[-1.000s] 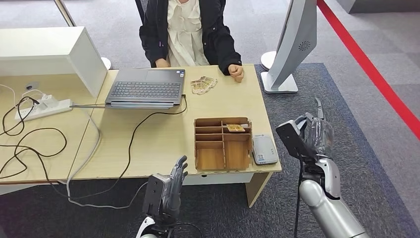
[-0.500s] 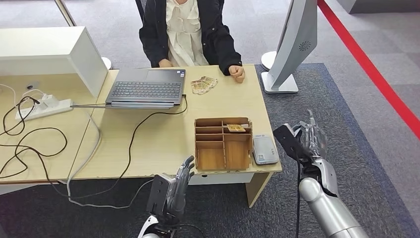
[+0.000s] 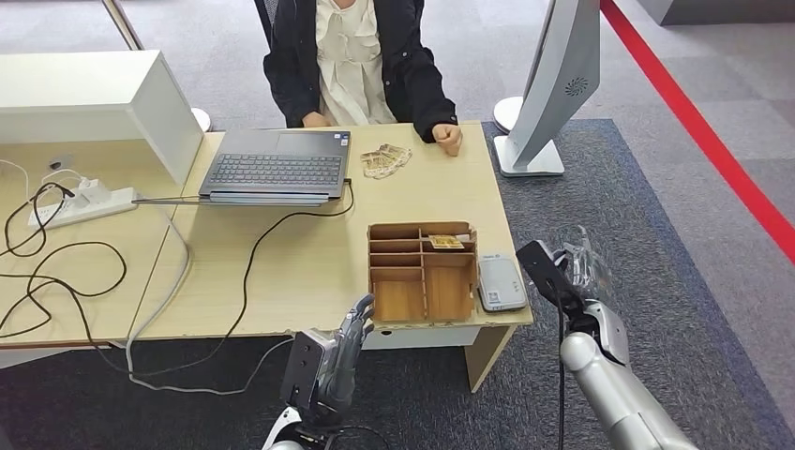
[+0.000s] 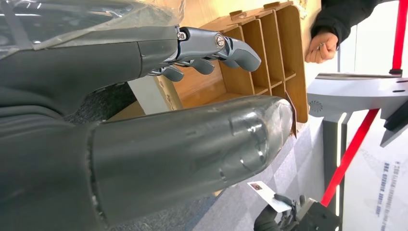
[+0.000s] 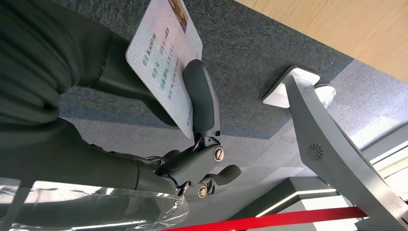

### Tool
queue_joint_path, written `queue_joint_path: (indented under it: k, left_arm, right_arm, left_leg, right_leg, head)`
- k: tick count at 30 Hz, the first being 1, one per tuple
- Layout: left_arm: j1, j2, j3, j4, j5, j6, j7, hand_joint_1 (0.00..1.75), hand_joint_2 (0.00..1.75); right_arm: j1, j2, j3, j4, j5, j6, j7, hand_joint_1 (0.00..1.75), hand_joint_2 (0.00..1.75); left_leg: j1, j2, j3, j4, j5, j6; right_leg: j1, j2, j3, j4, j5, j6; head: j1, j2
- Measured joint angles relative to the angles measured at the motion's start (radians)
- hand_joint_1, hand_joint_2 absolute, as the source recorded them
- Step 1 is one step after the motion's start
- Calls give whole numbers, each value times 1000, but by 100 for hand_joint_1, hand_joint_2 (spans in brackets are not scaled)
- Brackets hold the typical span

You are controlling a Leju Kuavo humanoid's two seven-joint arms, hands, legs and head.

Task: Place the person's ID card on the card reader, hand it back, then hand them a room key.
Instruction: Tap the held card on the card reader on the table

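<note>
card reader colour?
Light grey-white card reader, beside the wooden organizer; clearest in head view.

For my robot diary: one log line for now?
right hand: holds ID card | card reader: bare | left hand: open, holds nothing

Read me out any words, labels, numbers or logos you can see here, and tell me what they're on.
ID card: printed lines, too blurred to read.
Card reader: small labels, too small to read.
White stand: a spiral logo, no words.
Laptop: key legends too small to read.
</note>
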Motion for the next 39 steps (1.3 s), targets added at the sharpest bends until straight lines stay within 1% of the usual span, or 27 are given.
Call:
queue_joint_path:
  k: [15,22,28,33,39]
  left_arm:
    - [-14,-18,0,39,6,-16,-31,0,0]
    - [-20,-25,0,58,7,-19,-36,0,0]
    - [-24,-30,0,74,9,-33,-46,0,0]
    - [-26,-33,0,83,4,-34,-49,0,0]
    - [-27,-35,1,89,-1,-31,-49,0,0]
  right_arm:
    - [-53,34,7,148,-31,-11,-56,175,175]
    - [-67,48,9,186,-39,-18,-70,175,175]
    - [-80,56,11,218,-60,-43,-95,175,175]
    - [-84,60,14,220,-78,-77,-108,175,175]
    - [-79,59,17,171,-72,-86,-89,175,175]
  left_leg:
    - [0,0,0,0,0,0]
    - [0,0,0,0,0,0]
    - [0,0,0,0,0,0]
    - [0,0,0,0,0,0]
    - [0,0,0,0,0,0]
  right_leg:
    - [0,0,0,0,0,0]
    - [0,0,0,0,0,0]
    - [0,0,0,0,0,0]
    - [0,0,0,0,0,0]
    - [0,0,0,0,0,0]
  head:
    - [0,0]
    - [0,0]
    - [0,0]
    - [0,0]
    - [0,0]
